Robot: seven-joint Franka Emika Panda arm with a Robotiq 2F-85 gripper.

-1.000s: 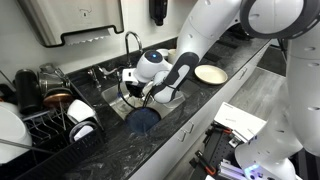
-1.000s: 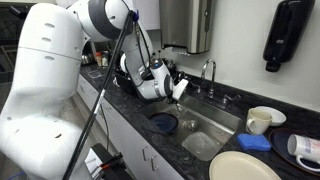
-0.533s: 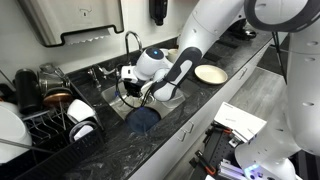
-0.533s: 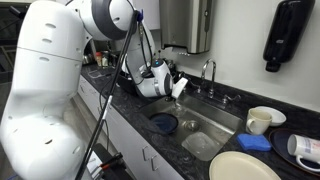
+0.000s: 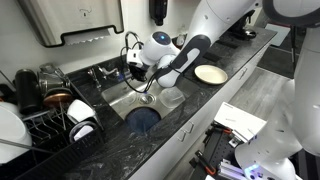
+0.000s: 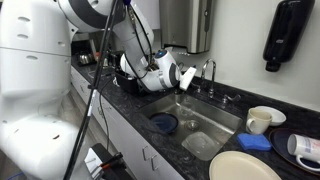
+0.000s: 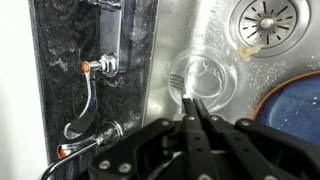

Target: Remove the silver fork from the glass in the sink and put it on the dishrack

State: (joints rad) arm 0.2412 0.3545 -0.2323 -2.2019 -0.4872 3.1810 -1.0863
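Gripper [image 7: 194, 112] is hovering above the sink [image 5: 114, 98] near the faucet [image 5: 131, 44]. In the wrist view the jaws are looking pressed together on the handle of the silver fork [image 7: 182, 88]. The fork's long axis is running in line with the fingers, tines pointing away from the wrist and down toward the basin floor. In the wrist view the tines are overlapping the near rim of the glass [image 7: 214, 74], which is sitting on the sink floor between the drain [image 7: 268, 20] and the sink's back wall. Whether the tines are fully clear of the rim is hard to tell, but the exterior views are showing the gripper well above the basin, so probably out. The dishrack [image 5: 40, 126] is sitting on the counter past the end of the sink by the blue dish, well apart from the jaws. The coming move is likely needing sideways travel that way, along the sink's length, with the fork kept high enough to be passing over the rack's tines.
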